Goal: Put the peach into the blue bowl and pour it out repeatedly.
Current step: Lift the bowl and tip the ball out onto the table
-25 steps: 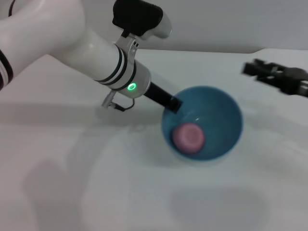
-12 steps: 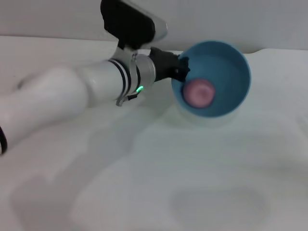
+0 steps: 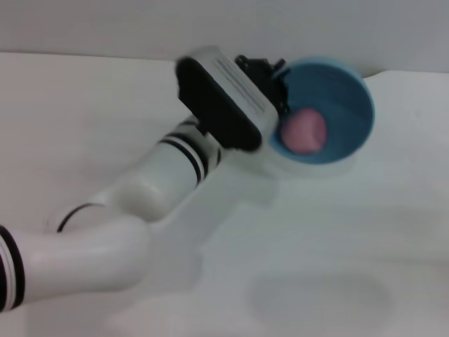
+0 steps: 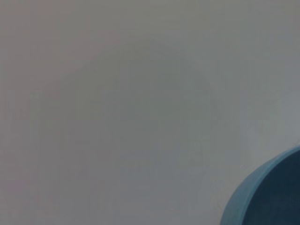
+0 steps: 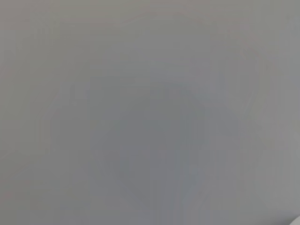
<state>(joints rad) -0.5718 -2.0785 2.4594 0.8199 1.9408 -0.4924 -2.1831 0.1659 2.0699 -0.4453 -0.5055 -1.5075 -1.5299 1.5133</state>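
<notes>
In the head view my left gripper (image 3: 276, 78) is shut on the left rim of the blue bowl (image 3: 345, 91) and holds it off the white table (image 3: 316, 246) at the back right. The bowl is tipped steeply, with its opening facing the camera. The pink peach (image 3: 304, 132) rests against the lower inner wall of the bowl. A corner of the blue bowl (image 4: 265, 194) also shows in the left wrist view. My right gripper appears in no view, and the right wrist view holds only a plain grey surface.
My white left forearm (image 3: 133, 210) crosses the table from the lower left up to the bowl, with the black wrist housing (image 3: 217, 105) in front of the gripper. A grey wall runs behind the table's far edge (image 3: 84, 55).
The left arm raised the bowl from low over the table up and back to the right, rolling the wrist. The peach stayed inside. The right gripper, seen at the right edge a second ago, has gone.
</notes>
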